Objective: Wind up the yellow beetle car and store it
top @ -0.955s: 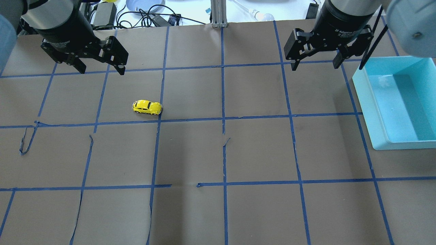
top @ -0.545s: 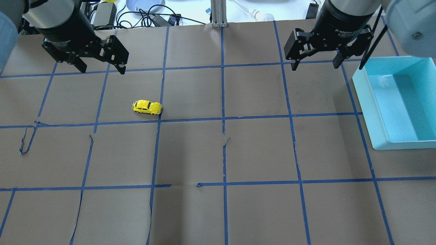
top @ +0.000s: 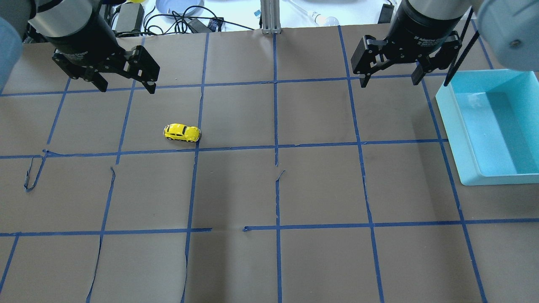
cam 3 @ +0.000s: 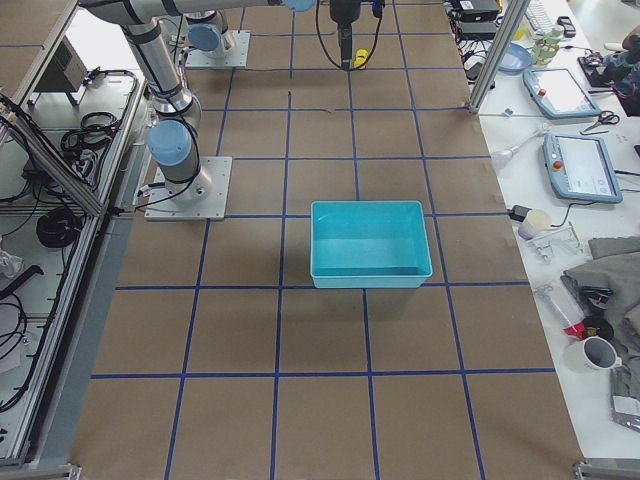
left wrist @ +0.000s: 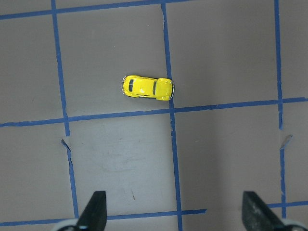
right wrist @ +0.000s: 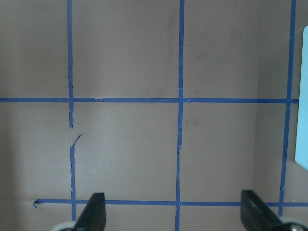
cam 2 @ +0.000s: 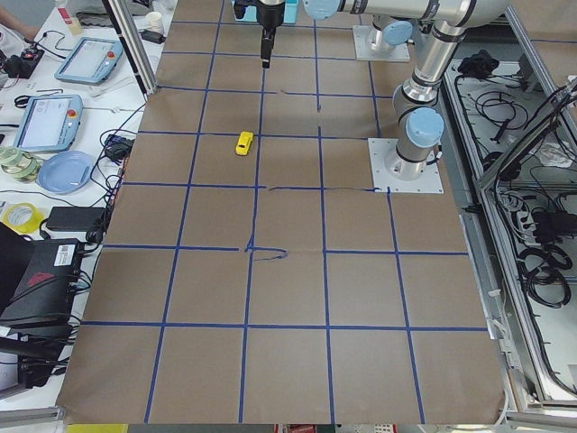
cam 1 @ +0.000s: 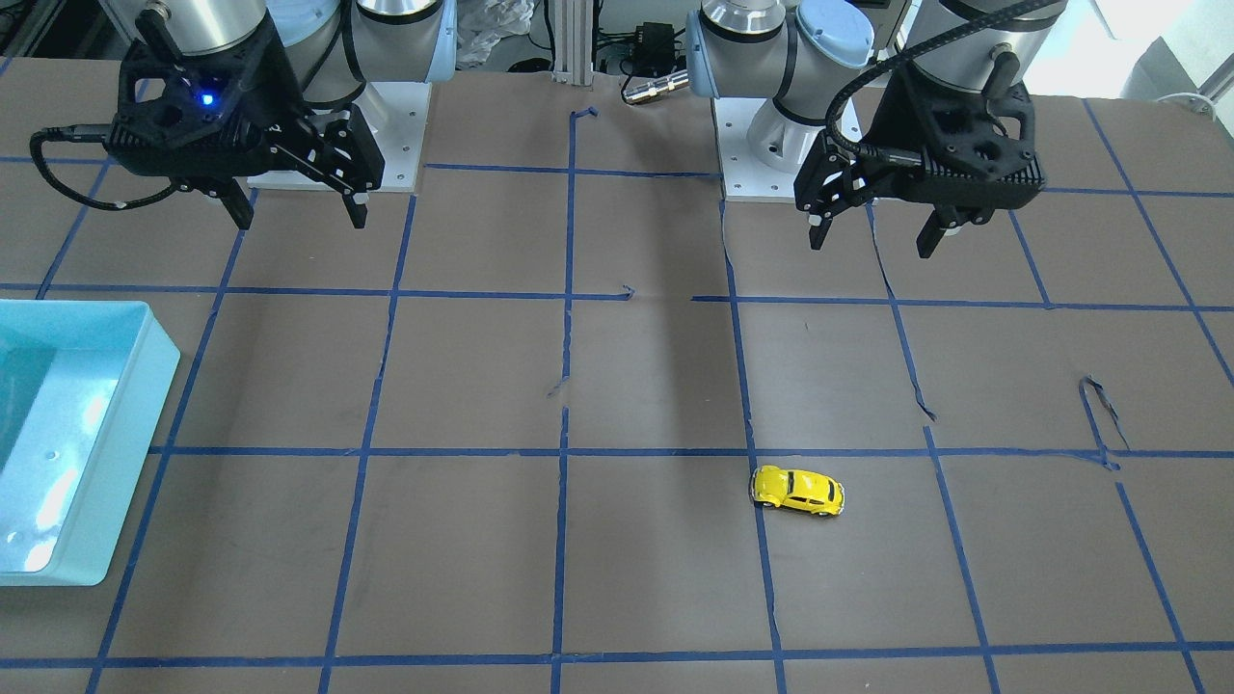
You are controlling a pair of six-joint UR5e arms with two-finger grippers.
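The yellow beetle car stands on its wheels on the brown table, just above a blue tape line; it also shows in the front view, the left side view and the left wrist view. My left gripper is open and empty, held high, up and to the left of the car. My right gripper is open and empty, high over the far right part of the table, left of the turquoise bin.
The turquoise bin at the table's right edge holds nothing I can see; it also shows in the right side view. Blue tape lines form a grid, with loose torn ends. Cables and devices lie beyond the far edge.
My left gripper has not moved. The car, the bin and the right gripper have not moved.
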